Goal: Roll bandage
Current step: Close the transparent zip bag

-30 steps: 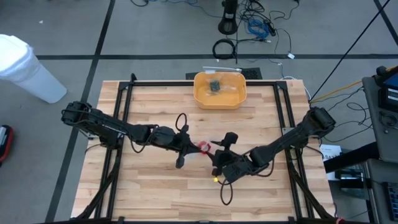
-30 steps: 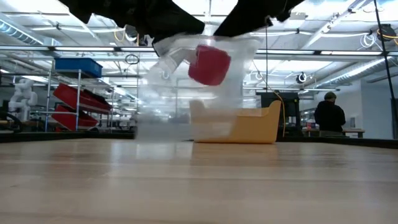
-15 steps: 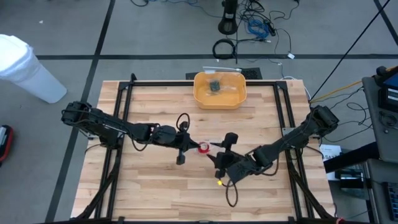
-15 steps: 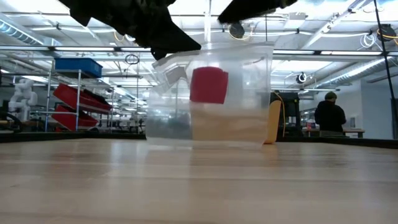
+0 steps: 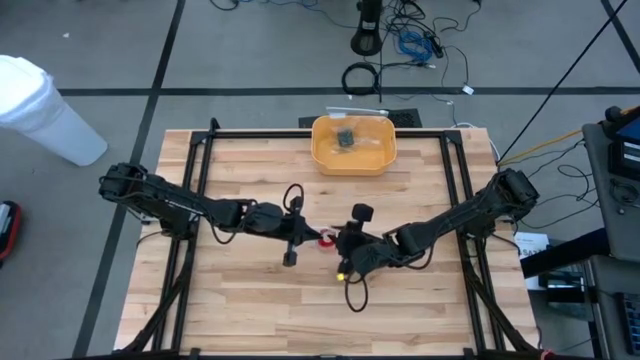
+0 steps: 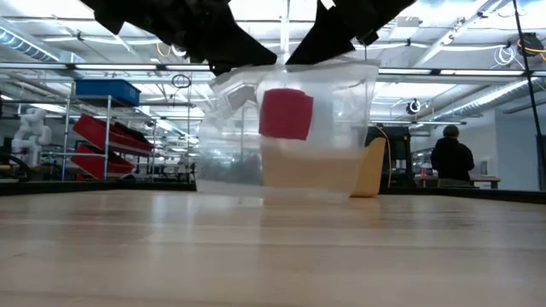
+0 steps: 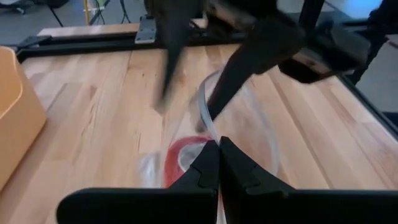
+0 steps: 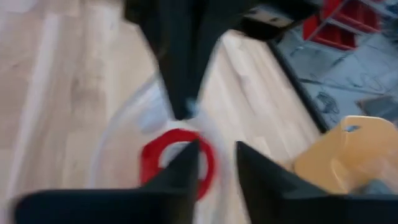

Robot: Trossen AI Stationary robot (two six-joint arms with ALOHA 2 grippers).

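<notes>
— Since a second ago the right arm has moved slightly, so its jaws now meet the left arm's over the bag.

— And the wooden surface itself?

— It carries a yellow bin (image 5: 354,143) at its far edge, well apart from the arms.

— What hangs between the arms?

— A clear plastic bag (image 6: 286,128), held up off the surface, its bottom edge just above the wood in the low view.

— The left gripper (image 7: 219,163)?

— Jaws pressed together, pinching the bag's top edge.

— The right gripper (image 8: 216,163)?

— Jaws slightly spread at the bag's rim, close to the left one; whether they grip the plastic I cannot tell.

— Where is the bandage (image 6: 286,113)?

— Inside the bag, a small bright red roll, seen as a ring from the right wrist view.
</notes>
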